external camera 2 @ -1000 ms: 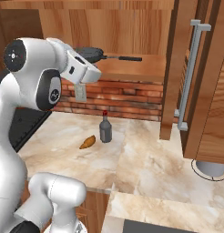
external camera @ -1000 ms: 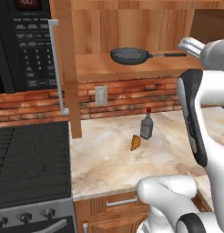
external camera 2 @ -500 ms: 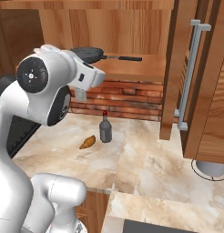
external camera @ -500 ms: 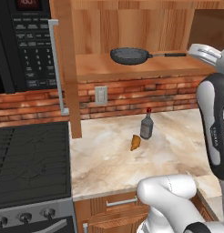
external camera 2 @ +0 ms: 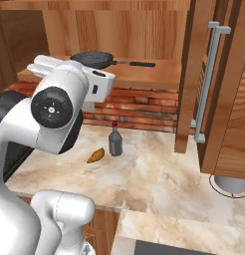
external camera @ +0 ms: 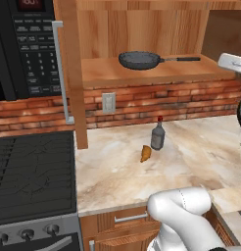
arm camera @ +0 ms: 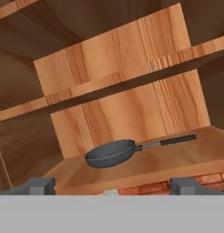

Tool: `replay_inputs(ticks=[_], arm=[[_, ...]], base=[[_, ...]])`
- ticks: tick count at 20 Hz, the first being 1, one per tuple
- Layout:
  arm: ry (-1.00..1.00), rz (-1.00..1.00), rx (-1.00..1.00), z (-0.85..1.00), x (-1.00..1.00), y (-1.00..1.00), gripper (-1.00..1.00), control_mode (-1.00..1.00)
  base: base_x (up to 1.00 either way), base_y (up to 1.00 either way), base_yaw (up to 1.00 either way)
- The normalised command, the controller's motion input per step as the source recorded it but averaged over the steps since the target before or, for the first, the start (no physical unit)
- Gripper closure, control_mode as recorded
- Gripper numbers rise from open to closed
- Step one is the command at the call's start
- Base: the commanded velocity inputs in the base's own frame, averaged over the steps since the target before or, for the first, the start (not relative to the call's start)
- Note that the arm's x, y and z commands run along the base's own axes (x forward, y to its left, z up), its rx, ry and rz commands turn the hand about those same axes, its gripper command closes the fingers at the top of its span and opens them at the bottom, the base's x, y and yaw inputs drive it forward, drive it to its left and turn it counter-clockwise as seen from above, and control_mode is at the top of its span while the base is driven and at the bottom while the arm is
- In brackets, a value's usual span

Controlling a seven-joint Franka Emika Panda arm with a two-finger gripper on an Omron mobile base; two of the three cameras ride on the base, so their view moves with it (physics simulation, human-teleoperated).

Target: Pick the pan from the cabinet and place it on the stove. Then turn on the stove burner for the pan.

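Gripper [arm camera: 111, 185] fingers stand spread wide with nothing between them in my hand view, aimed up at the pan [arm camera: 111, 154], which sits well beyond them on the bottom shelf of the open cabinet [arm camera: 123, 113], handle toward the right. From the left base view I get what the hand camera misses: the stove [external camera: 32, 176] at lower left, and a dark bottle [external camera: 157, 135] just beside a small orange item [external camera: 145, 153] on the counter [external camera: 191, 152] below the shelf.

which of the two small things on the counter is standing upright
The small dark glass bottle with the red cap stands upright near the brick wall; the little orange-brown food piece beside it lies flat on the marble counter.
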Motion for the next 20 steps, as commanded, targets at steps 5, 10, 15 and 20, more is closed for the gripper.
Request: replay_inputs(ticks=[5, 10, 15, 20], arm=[[-0.11, 0.11, -0.14, 0.06, -0.42, 0.24, -1.00, -1.00], [-0.06, 0.08, -0.15, 0.01, -0.31, 0.36, -1.00, -1.00], [-0.05, 0.10, -0.15, 0.10, -0.15, 0.37, -1.00, -1.00], [-0.03, 0.14, -0.14, 0.06, 0.00, 0.18, -1.00, -1.00]], base=[[0.00, 0.00, 0.00], [0.00, 0.00, 0.00], [0.00, 0.00, 0.00], [0.00, 0.00, 0.00]])
